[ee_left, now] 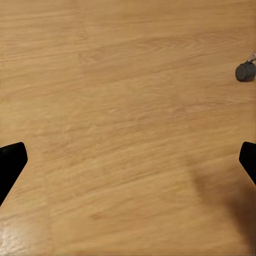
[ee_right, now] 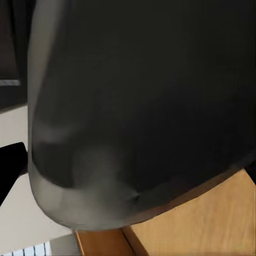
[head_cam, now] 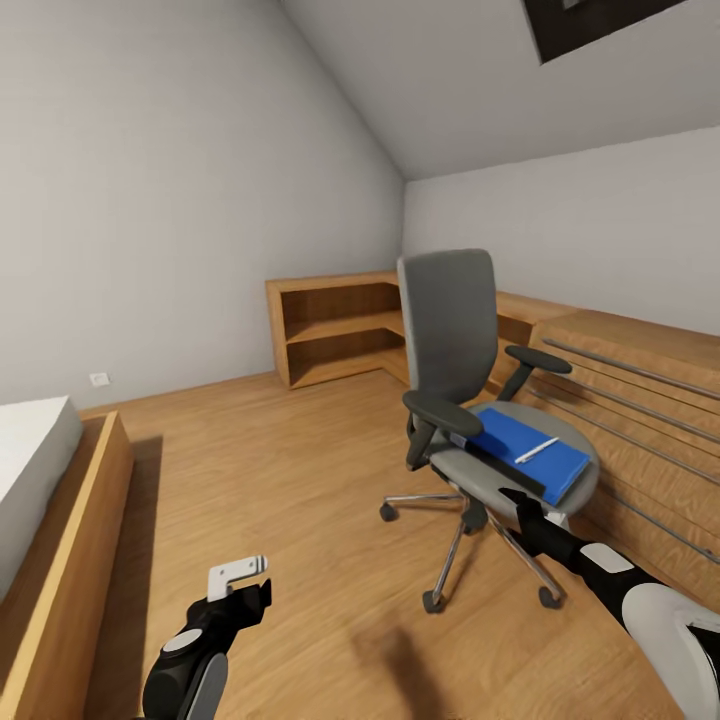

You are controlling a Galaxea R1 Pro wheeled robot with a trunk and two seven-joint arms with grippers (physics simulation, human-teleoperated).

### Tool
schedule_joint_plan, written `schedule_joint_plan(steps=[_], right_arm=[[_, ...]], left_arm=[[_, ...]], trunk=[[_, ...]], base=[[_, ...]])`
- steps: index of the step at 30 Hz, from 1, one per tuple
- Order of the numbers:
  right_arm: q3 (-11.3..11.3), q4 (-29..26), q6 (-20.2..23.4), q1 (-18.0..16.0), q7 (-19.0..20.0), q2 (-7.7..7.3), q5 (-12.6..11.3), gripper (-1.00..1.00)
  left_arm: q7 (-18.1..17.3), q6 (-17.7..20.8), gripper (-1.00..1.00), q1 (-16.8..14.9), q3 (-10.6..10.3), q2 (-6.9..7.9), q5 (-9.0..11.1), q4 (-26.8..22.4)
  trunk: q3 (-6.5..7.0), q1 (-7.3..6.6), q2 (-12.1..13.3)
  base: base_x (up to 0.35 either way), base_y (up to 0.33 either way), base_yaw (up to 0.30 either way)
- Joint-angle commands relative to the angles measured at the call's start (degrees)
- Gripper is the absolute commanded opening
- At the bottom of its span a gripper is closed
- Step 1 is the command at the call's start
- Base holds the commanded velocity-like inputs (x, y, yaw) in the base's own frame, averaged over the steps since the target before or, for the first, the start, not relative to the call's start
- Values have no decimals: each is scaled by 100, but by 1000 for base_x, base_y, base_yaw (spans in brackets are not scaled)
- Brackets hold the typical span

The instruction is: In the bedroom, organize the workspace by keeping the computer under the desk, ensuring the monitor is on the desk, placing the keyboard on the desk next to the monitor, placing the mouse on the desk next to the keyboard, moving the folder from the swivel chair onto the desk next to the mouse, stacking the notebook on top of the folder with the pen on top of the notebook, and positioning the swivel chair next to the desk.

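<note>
Right, sweeping from the left: a white-topped bed (head_cam: 30, 450) in a wooden frame sits at the edge of the room, then bare plank floor (head_cam: 300, 480). Low down, the left pincer (head_cam: 240, 585) hangs over that floor, holding nothing — in its wrist view the two dark fingertips (ee_left: 10, 162) stand wide apart with only planks and one chair castor (ee_left: 245, 71) between them.

Across the back runs a low wooden shelf unit (head_cam: 335, 330). Then the swivel chair (head_cam: 470, 400), upright, with the blue folder (head_cam: 530, 450) flat on its seat and a pen (head_cam: 537, 449) lying on top of the folder.

The right arm reaches in under the front of the seat; its pincer (head_cam: 515, 497) is just below the seat rim, and the right wrist view is pressed up against the grey underside (ee_right: 138, 117). Whether it is open or closed I cannot tell.

My read: the step is getting the folder off the chair. Done well, that means coming in at the folder's near edge from above the seat, not below it, and keeping it level so the pen doesn't roll off.

Count: one chair, one folder, one pen, two armrests.
</note>
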Motion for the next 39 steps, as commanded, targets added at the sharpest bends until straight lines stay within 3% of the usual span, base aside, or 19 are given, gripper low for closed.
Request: schedule_joint_plan(steps=[1,21,39], right_arm=[[153,19,-5,3,-20,-1,138,100],[153,19,-5,3,-20,-1,138,100],[153,18,-5,3,-20,-1,138,100]], left_arm=[[54,15,100,-4,-5,1,60,-7],[54,15,100,-2,-8,1,60,-7],[54,15,100,-6,-8,-1,60,-7]], trunk=[[-7,-2,-2],[-7,-2,-2],[-7,-2,-2]], base=[[-160,0,0],[-190,0,0],[-71,0,0]])
